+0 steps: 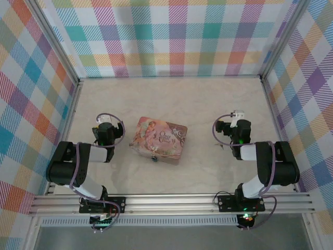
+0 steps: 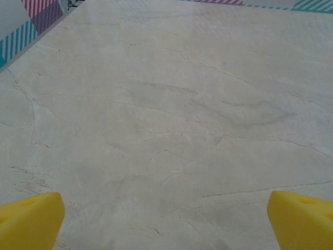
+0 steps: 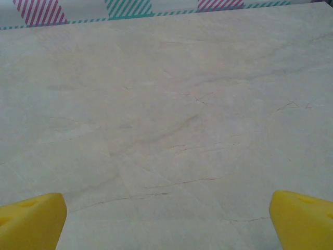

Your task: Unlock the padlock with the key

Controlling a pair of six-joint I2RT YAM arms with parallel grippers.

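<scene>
The padlock point(image 1: 153, 158) is a tiny dark thing hanging at the near edge of the pink illustrated tin point(image 1: 161, 139) in the middle of the table. I cannot make out the key. My left gripper point(image 1: 106, 123) rests left of the tin and my right gripper point(image 1: 238, 121) right of it, both pointing toward the far wall. In the left wrist view the left gripper point(image 2: 166, 221) is open, its yellow fingertips point(image 2: 31, 221) wide apart over bare marble. The right gripper point(image 3: 167, 221) is open the same way, with nothing between its yellow fingertips point(image 3: 302, 221).
The marble-patterned table point(image 1: 171, 99) is enclosed by checked fabric walls point(image 1: 171, 36) on three sides. A metal rail point(image 1: 171, 202) with the arm bases runs along the near edge. Open floor lies beyond both grippers toward the back wall.
</scene>
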